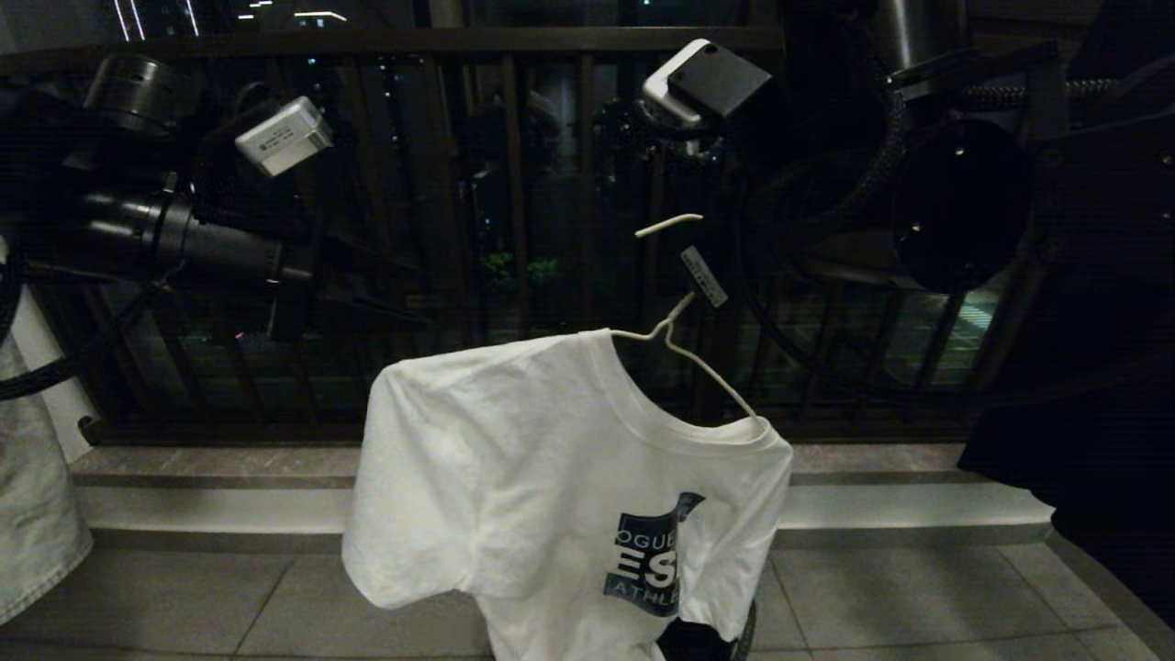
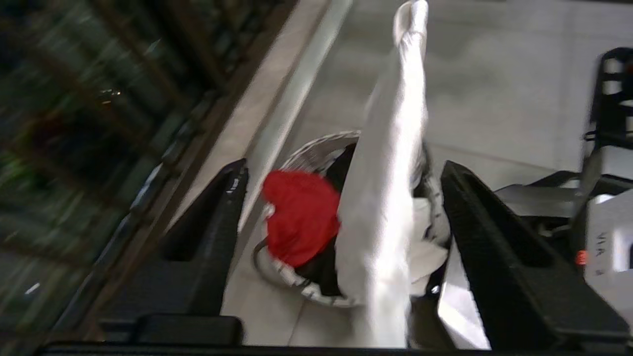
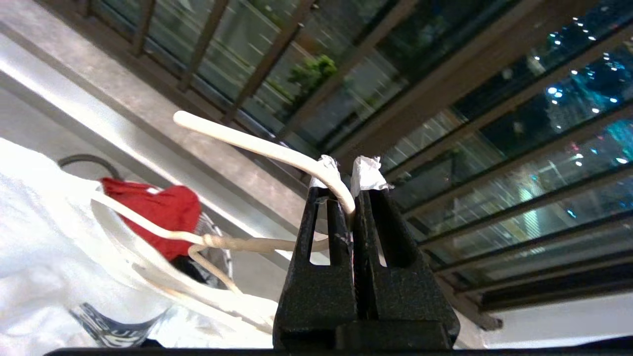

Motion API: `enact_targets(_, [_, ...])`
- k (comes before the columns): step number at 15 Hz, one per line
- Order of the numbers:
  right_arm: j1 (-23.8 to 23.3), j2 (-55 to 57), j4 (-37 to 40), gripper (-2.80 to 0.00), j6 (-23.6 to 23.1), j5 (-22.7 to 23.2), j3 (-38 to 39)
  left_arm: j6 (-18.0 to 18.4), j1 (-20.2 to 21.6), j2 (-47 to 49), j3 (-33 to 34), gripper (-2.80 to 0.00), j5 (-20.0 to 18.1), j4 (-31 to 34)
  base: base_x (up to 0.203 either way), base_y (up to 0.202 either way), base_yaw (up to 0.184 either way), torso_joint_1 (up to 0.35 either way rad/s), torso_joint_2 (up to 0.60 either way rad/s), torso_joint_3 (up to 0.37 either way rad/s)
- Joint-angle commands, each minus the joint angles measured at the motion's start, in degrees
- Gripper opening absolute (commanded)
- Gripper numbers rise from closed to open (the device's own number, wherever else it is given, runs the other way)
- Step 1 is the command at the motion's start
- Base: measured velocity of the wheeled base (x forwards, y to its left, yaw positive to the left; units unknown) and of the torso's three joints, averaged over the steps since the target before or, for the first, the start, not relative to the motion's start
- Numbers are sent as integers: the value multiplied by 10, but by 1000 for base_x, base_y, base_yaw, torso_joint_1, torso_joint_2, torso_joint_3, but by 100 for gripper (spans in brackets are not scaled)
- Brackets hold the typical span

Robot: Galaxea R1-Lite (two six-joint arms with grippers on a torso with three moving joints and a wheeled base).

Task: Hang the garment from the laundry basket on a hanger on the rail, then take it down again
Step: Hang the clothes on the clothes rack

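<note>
The garment (image 1: 551, 459), a white T-shirt with a dark blue chest print, hangs on the thin white wire hanger (image 1: 698, 367) in mid-air before the balcony. My right gripper (image 3: 346, 173) is shut on the hanger (image 3: 257, 148) at the bend of its hook. My left gripper (image 2: 343, 170) is open and holds nothing. The garment (image 2: 390, 198) shows as a narrow white fold between its wide-apart fingers, touching neither. Below on the floor stands the laundry basket (image 2: 296, 287), also seen past the hanger's neck (image 3: 217, 237). The rail is out of view.
A red cloth (image 2: 301, 217) and dark clothes lie in the basket. The dark balcony railing (image 1: 514, 184) stands behind a stone step (image 1: 211, 487). A pale denim garment (image 1: 37, 496) hangs at the far left. A black garment (image 1: 1083, 459) hangs at the right.
</note>
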Motion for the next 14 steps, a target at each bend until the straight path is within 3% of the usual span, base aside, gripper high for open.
enact_targets(1, [0, -6, 0, -280, 1, 6, 2, 1, -13, 44, -14, 0, -29, 3, 0, 0, 0, 0, 0, 0])
enact_targets(3, [-2, -7, 0, -280, 2, 26, 1, -7, -24, 57, -20, 0, -64, 3, 0, 0, 0, 0, 0, 0])
enact_targets(8, [-3, -6, -2, -280, 10, 39, 0, -15, -63, 68, -19, 0, -62, 4, 0, 0, 0, 0, 0, 0])
enact_targets(14, [-5, -4, -3, -280, 11, 41, 0, -24, -100, 89, -8, 0, 12, 6, 0, 0, 0, 0, 0, 0])
